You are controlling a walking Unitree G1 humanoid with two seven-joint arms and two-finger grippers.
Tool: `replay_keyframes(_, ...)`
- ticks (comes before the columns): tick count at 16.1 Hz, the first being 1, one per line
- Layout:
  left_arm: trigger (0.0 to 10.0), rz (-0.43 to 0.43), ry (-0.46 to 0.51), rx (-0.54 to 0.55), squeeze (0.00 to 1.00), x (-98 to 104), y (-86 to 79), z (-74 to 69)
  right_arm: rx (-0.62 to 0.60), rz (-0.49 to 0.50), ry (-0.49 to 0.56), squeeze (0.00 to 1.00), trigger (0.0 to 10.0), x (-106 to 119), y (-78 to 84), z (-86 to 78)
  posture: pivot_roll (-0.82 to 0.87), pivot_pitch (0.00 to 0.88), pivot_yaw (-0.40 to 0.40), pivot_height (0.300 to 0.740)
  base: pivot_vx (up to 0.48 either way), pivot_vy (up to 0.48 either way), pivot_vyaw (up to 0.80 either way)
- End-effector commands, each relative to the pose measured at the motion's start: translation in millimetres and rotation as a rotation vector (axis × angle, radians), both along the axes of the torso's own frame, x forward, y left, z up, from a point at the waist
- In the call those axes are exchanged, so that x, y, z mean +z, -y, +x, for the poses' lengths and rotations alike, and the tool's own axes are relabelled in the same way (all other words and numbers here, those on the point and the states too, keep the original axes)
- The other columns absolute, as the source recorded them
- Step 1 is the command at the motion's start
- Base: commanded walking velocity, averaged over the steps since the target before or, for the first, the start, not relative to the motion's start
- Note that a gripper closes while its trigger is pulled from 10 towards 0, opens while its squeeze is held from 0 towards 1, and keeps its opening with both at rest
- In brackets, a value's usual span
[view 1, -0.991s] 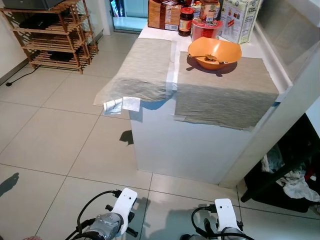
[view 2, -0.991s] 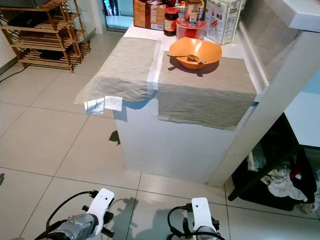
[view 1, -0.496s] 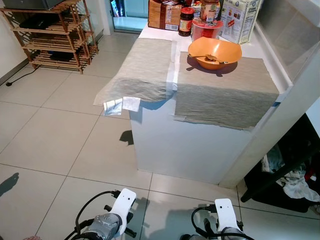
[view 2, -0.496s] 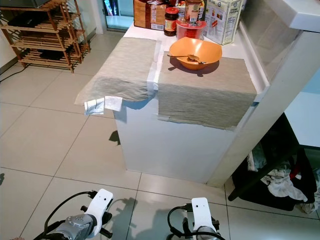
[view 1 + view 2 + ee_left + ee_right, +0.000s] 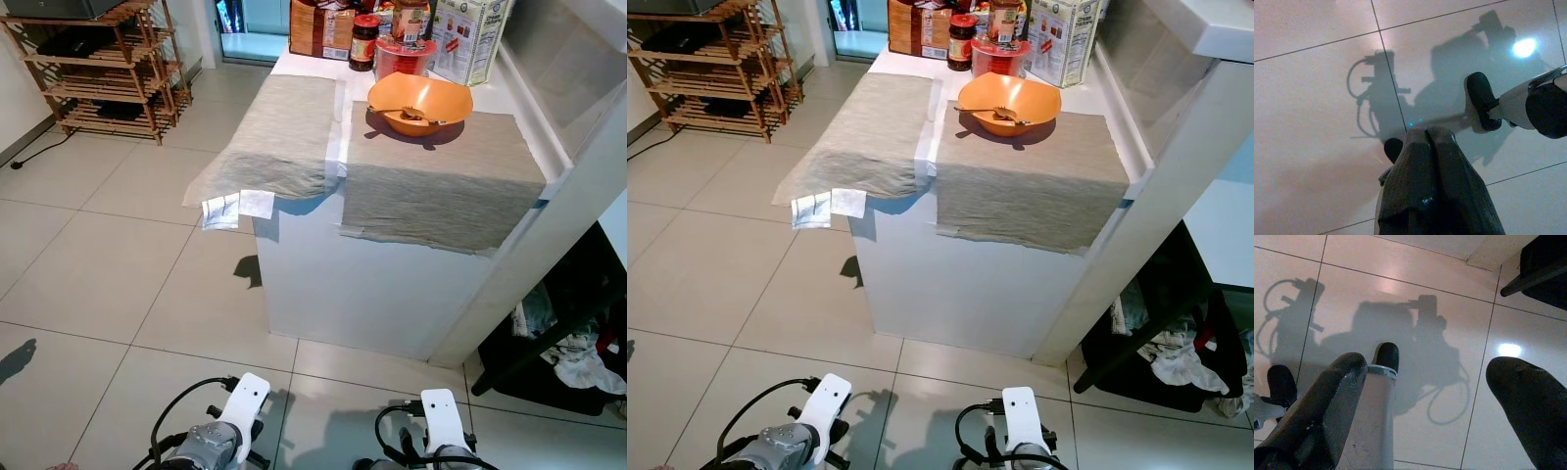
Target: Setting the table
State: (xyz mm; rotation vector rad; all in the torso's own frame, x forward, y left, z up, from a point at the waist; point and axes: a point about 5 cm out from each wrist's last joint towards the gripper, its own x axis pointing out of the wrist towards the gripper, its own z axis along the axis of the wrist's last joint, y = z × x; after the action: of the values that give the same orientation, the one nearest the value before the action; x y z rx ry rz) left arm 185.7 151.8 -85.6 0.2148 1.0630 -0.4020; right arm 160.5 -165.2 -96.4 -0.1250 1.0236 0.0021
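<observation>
An orange bowl [image 5: 419,101] with a spoon [image 5: 1004,117] in it sits on the far end of the right grey placemat [image 5: 441,181]. A second grey placemat [image 5: 279,137] lies beside it and droops over the left edge of the white counter [image 5: 362,284]. Both arms hang low over the tiled floor, well short of the counter: left arm [image 5: 220,439], right arm [image 5: 438,431]. In the left wrist view my left gripper [image 5: 1427,134] is shut with nothing in it. In the right wrist view my right gripper [image 5: 1425,367] is open and holds nothing.
Jars [image 5: 364,41], a red-lidded tub [image 5: 404,54] and boxes [image 5: 470,39] crowd the counter's far end. A wooden rack [image 5: 98,69] stands at the far left. A black basket of cloths [image 5: 568,343] sits under the wall ledge to the right. Tiled floor [image 5: 118,264] lies before the counter.
The left arm has sunk slightly lower in the eye views. Bowl, placemats and right arm stay as they were.
</observation>
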Motion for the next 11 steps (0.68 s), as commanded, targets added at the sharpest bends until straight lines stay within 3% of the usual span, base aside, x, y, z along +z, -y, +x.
replay_keyframes(1,0.0,0.003,-0.001,-0.010,0.00,-0.7,0.7,-1.6,0.016,-0.013,-0.002,0.00,10.0,0.7,0.1,1.9,-0.06,0.000,-0.003,0.740,0.000,0.000,0.00)
replay_keyframes(11,0.0,0.009,0.010,0.000,0.00,1.6,-2.4,3.3,0.016,-0.020,0.002,0.00,10.0,2.0,2.2,5.0,-0.06,0.000,-0.007,0.740,0.000,0.000,0.00)
